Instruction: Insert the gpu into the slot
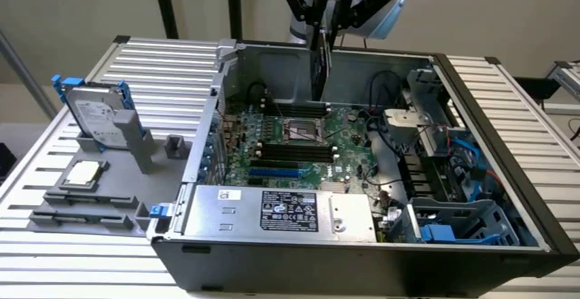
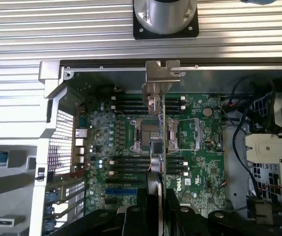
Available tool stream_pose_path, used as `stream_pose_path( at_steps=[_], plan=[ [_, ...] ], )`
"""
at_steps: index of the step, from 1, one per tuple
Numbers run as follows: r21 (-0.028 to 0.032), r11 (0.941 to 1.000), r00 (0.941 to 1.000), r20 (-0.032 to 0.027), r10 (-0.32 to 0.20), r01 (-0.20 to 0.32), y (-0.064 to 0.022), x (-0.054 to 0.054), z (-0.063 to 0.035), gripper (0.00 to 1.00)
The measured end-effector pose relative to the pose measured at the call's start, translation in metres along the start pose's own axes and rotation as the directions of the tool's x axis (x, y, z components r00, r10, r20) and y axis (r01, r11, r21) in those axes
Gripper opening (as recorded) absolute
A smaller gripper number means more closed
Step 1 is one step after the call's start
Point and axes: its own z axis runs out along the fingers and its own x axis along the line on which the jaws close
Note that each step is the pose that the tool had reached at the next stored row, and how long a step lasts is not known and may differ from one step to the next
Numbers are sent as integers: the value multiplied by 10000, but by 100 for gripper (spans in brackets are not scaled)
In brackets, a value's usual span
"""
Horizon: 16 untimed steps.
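Note:
My gripper [image 1: 324, 26] hangs over the open computer case, shut on the gpu [image 1: 320, 68]. The card hangs edge-on and upright above the back half of the motherboard [image 1: 340, 139]. In the wrist view the gpu [image 2: 161, 132] appears as a thin vertical edge, with its silver bracket [image 2: 161, 73] at the far end and my gripper [image 2: 159, 199] clamped on the near end. The bright-blue slot [image 1: 274, 173] lies on the board near the power supply, well below the card and toward the exterior view's left. In the wrist view the slot [image 2: 121, 190] is apart from the card's edge.
Black memory slots [image 1: 295, 153] and the CPU socket [image 1: 302, 130] lie between card and slot. A silver power supply [image 1: 281, 210] fills the case front. Cables and drive cages [image 1: 453, 177] crowd the exterior view's right. A hard drive [image 1: 98, 115] and grey holders [image 1: 86, 207] sit outside, left.

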Motion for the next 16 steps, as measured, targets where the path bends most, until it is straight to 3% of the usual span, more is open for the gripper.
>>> stream_pose_path(
  at_steps=[3,5,12,16],
  plan=[
    [245,9997,10000,6,9,-9,-3,-1,21,26],
    [351,9994,10000,9,11,-12,-7,-2,43,26],
    [516,9987,10000,15,18,-19,-23,-6,154,26],
    [660,9978,10000,18,23,-24,-29,-8,195,26]
  ],
)
